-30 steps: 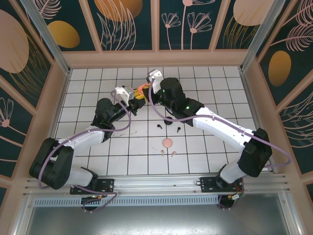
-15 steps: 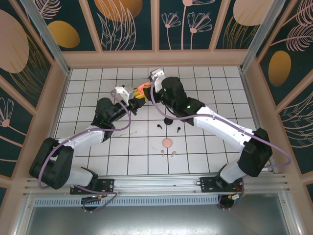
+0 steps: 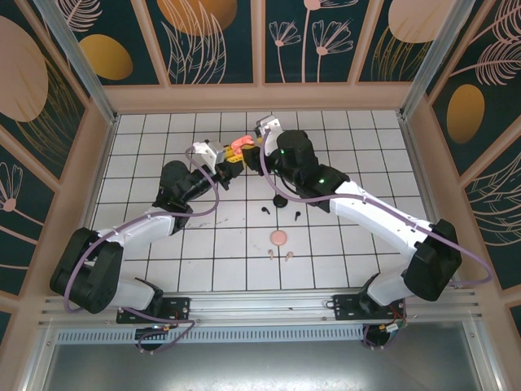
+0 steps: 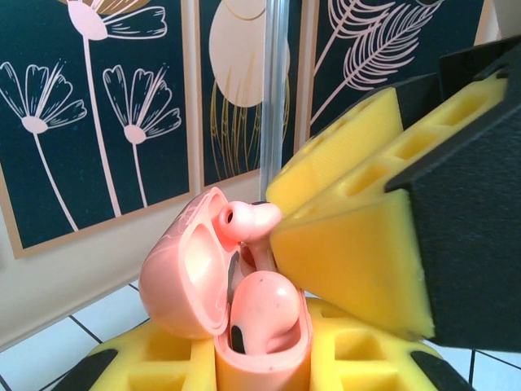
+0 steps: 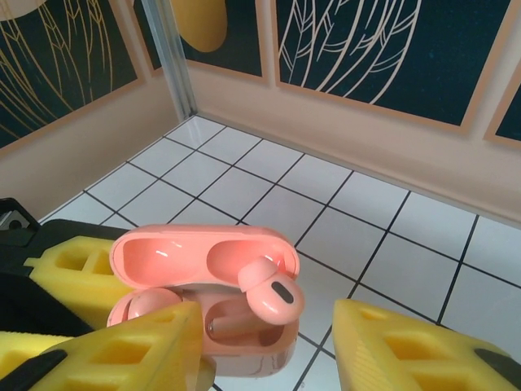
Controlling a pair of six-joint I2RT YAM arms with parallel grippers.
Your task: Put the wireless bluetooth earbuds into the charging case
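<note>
Rightward goes my right arm since a second ago. The right fingers (image 5: 407, 346) stand spread either side of a pink earbud (image 5: 269, 295), which is tilted and only part-seated in the open pink charging case (image 5: 163, 257). The left fingers (image 4: 138, 366) pinch that case above the counter (image 3: 220, 252). A second pink earbud (image 4: 264, 314) sits home. I judge one press remains here. Black earbuds (image 3: 265, 209) wait on the tiles.

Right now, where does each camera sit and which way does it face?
Top external: above and behind the bases, looking down on the table; both arms show.
Left wrist: faces the back wall; own fingers flank the pink case.
Right wrist: tilts down at the table; own fingers straddle that case.
Shared: wrist views both show the case and earbud.
</note>
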